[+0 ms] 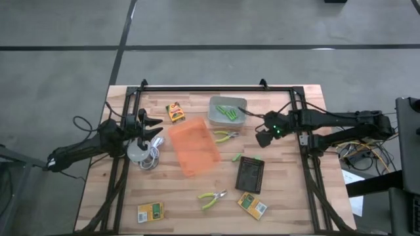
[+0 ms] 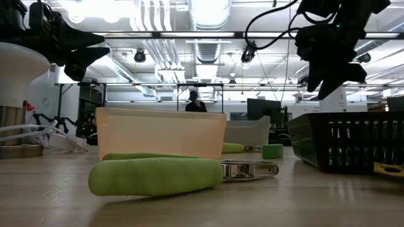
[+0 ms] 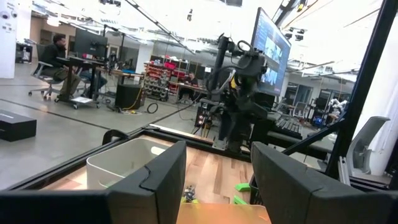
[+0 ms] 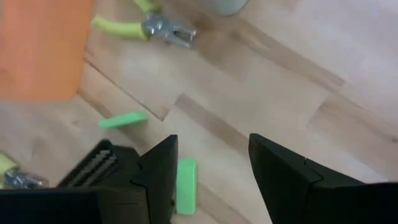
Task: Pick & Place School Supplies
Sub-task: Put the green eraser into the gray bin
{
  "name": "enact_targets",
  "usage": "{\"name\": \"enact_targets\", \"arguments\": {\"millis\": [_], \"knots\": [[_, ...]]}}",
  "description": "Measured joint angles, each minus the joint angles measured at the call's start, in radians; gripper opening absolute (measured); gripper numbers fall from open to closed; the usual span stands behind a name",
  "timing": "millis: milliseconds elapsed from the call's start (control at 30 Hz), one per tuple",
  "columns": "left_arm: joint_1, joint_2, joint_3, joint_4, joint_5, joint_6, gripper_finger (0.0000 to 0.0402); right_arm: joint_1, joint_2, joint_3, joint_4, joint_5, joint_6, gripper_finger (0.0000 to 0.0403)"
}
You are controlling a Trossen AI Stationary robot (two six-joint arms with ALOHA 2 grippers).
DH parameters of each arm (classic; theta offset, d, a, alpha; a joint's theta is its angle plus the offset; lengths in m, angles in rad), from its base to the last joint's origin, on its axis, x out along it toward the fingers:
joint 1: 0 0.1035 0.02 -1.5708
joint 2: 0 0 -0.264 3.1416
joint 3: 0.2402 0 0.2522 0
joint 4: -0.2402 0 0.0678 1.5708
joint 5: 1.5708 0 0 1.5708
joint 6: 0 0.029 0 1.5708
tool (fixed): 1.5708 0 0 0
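Observation:
My right gripper (image 1: 262, 139) hangs open above the bare table, right of the pliers (image 1: 226, 136) and the grey bin (image 1: 228, 111), which holds several lime-green markers. In its wrist view (image 4: 212, 146) one loose marker (image 4: 186, 176) lies on the wood just beside one finger and another (image 4: 123, 120) farther off, both untouched. A second pair of pliers (image 1: 212, 198) and three yellow-and-green boxes (image 1: 174, 112) (image 1: 151, 212) (image 1: 252, 204) lie flat on the table. My left gripper (image 1: 156, 124) waits open at the left, above the table.
An orange bin (image 1: 193, 145) stands mid-table, with a black slotted basket (image 1: 250, 174) to its right. A white round thing with coiled cable (image 1: 139, 152) sits under my left arm. A black frame (image 1: 216, 88) rims the table. People are in the room behind.

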Motion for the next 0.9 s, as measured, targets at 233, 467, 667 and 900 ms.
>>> {"name": "enact_targets", "arguments": {"millis": [233, 467, 667, 900], "knots": [[0.000, 0.000, 0.000, 0.000, 0.000, 0.000, 0.0188, 0.072, 0.004, -0.017, -0.002, 0.000, 0.018, 0.0190], [0.000, 0.000, 0.000, 0.000, 0.000, 0.000, 0.0188, 0.134, 0.010, -0.100, 0.033, -0.003, 0.123, 0.0204], [0.000, 0.000, 0.000, 0.000, 0.000, 0.000, 0.0188, 0.142, 0.052, -0.150, 0.090, -0.062, 0.138, 0.0223], [0.000, 0.001, 0.000, 0.000, 0.000, 0.000, 0.0188, 0.142, 0.105, -0.150, 0.173, -0.080, 0.043, 0.0235]]}}
